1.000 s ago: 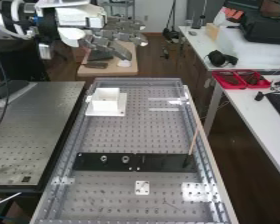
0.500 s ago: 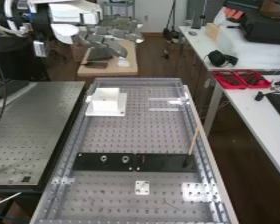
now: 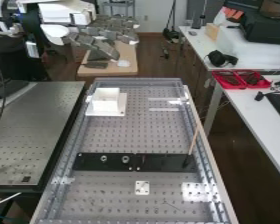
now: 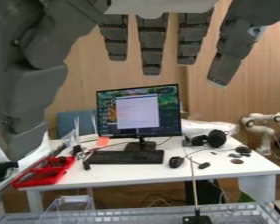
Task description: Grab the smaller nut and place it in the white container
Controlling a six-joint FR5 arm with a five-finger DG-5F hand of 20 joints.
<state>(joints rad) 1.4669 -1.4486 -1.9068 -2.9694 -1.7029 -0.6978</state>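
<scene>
The hand (image 3: 101,46), with straight fingers and holding nothing, hangs beyond the far left corner of the bench (image 3: 117,132), near which the white container (image 3: 105,104) stands, its inside hard to see.

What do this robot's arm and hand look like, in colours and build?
The arm is white, with smooth, rounded casings and a black band around it. The hand is dark grey, with blocky, segmented fingers, blunt tips and a pale piece at their base.
</scene>
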